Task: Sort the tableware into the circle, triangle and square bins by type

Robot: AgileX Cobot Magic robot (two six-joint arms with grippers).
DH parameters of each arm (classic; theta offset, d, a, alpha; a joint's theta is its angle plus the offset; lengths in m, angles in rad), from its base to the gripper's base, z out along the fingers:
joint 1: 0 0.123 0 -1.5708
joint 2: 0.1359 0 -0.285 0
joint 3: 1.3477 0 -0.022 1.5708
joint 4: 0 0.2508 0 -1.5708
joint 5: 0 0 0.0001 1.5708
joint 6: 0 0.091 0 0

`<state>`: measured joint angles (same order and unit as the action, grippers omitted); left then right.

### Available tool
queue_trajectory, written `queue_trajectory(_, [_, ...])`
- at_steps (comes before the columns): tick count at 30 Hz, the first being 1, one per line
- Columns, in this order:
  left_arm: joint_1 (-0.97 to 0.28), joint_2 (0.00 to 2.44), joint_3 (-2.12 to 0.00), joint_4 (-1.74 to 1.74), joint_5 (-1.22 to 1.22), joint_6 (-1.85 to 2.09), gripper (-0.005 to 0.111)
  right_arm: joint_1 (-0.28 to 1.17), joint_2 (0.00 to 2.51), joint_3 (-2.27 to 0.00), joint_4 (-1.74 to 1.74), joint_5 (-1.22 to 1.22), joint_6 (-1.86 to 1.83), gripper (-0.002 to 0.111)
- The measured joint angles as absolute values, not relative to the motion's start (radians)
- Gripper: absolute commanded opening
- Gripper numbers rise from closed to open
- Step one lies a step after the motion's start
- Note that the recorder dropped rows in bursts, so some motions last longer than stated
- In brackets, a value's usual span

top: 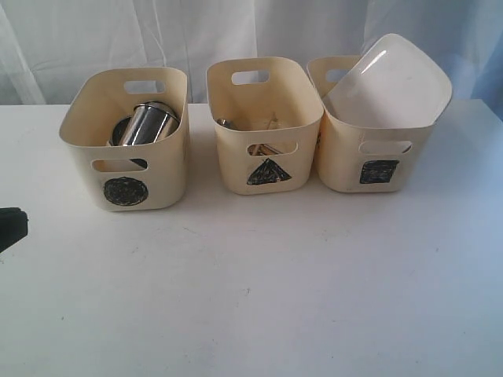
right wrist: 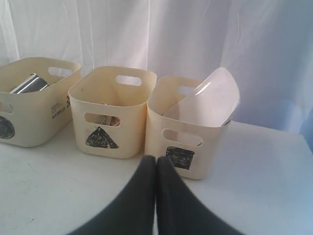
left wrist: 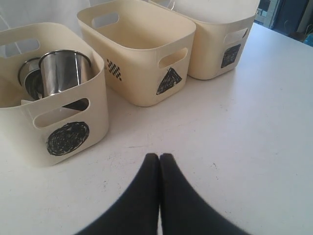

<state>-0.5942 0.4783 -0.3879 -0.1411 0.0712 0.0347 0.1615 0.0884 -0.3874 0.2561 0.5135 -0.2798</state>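
Three cream tubs stand in a row on the white table. The circle bin [top: 126, 149] holds two steel mugs [top: 147, 123], also seen in the left wrist view [left wrist: 61, 72]. The triangle bin [top: 264, 129] holds cutlery and chopsticks [top: 267, 123], only partly visible. A large white square plate [top: 387, 82] leans out of the square bin [top: 369, 157]. My left gripper [left wrist: 160, 156] is shut and empty, hovering over the table in front of the circle and triangle bins. My right gripper [right wrist: 156, 159] is shut and empty, in front of the square bin [right wrist: 186, 134]. The bowls are hidden.
A white curtain [top: 236, 31] hangs behind the bins. A dark part of the left arm [top: 12, 226] shows at the exterior view's left edge. Bare white tabletop [top: 275, 290] spreads in front of the bins.
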Motion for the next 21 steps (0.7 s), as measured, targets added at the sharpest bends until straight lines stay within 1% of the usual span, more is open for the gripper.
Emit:
queue_trajectory(10, [-0.594, 0.478, -0.388, -0.141, 0.071, 0.035, 0.000, 0.107, 0.009, -0.256, 0.217, 0.519, -0.228, 0.000])
queue_trajectory(16, [-0.594, 0.478, -0.388, -0.141, 0.071, 0.035, 0.000, 0.045, 0.005, -0.204, 0.100, 0.521, -0.119, 0.000])
queue_trajectory(21, [-0.594, 0.473, -0.388, -0.141, 0.071, 0.035, 0.000, 0.041, 0.005, -0.166, 0.040, 0.478, -0.074, 0.000])
